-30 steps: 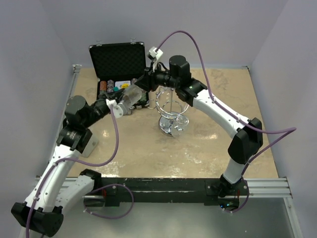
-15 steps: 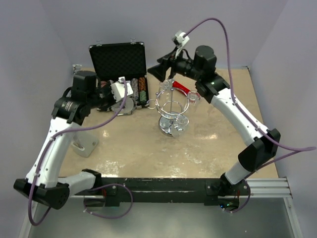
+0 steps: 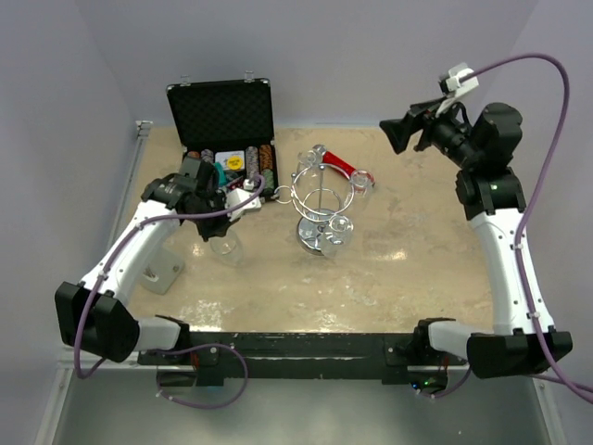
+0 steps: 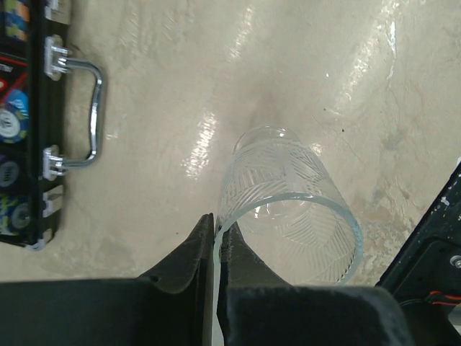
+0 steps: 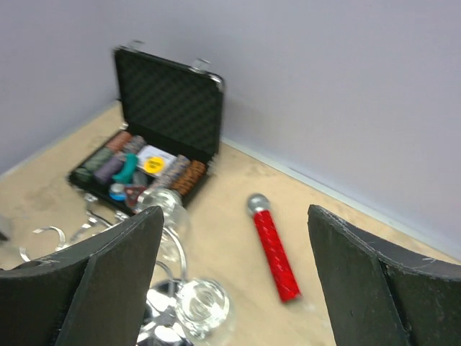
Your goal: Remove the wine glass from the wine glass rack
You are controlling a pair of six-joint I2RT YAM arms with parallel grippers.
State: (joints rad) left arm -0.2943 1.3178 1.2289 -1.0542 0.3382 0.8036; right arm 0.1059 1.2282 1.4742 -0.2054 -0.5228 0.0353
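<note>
**Left gripper**: closed on the glass. In the left wrist view you see one finger outside the rim and the other inside it, with the near side of the rim pinched between them. The glass is clear, mouth toward the camera, with a cut leaf pattern on its wall. Its bottom is over bare table. You cannot tell whether it touches the surface.

**Location of the glass:** in the top view it is off the rack, to the rack's left and apart from it, just in front of the open case. The case's chrome handle shows at the left of the left wrist view, near the glass but not touching it.

**Rack:** it stands upright near the table's centre, with its round mirrored base down and its ring of wire loops on top. A second glass is low at its right side, by the base.

**Right gripper**: the fingers are spread wide with nothing between them. In the top view you find it raised, well to the right of the rack and pointing back toward it.

A red stick with a silver knob lies flat on the table behind the rack.
</note>
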